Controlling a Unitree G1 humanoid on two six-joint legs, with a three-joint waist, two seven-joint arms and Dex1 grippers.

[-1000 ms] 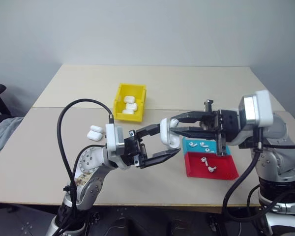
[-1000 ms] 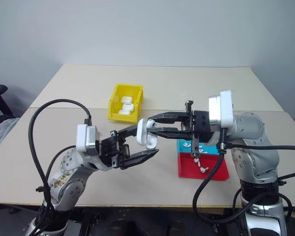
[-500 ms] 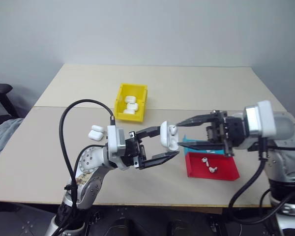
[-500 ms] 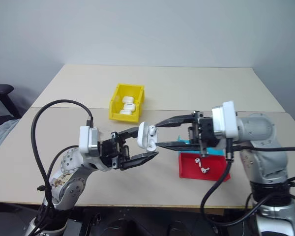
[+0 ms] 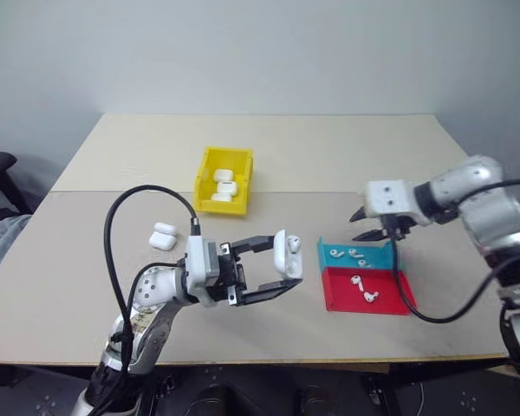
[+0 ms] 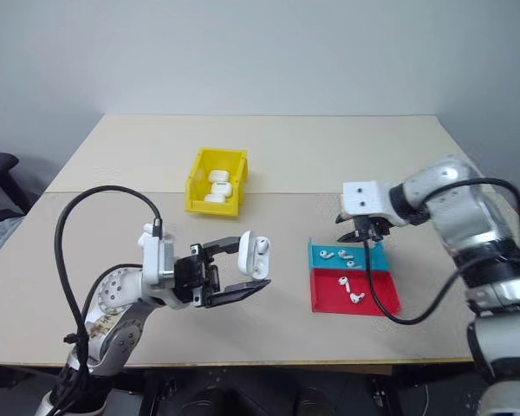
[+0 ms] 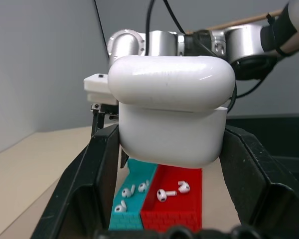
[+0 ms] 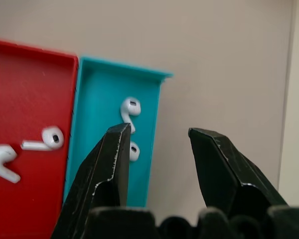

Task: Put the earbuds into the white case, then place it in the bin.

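left gripper pinching the white case above the desk, lid flipped open; right gripper spread over the teal tray; earbuds loose in teal and red trays; bin far side

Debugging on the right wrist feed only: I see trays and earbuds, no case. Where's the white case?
Observer: The left gripper is shut on the white case, held above the table, left of the teal tray.
Operator: Lid?
Observer: It looks flipped open, with one earbud showing at the opening.
Operator: Bin?
Observer: The yellow bin holds three lookalike cases.
Operator: Any spares?
Observer: Two spare cases lie on the table.
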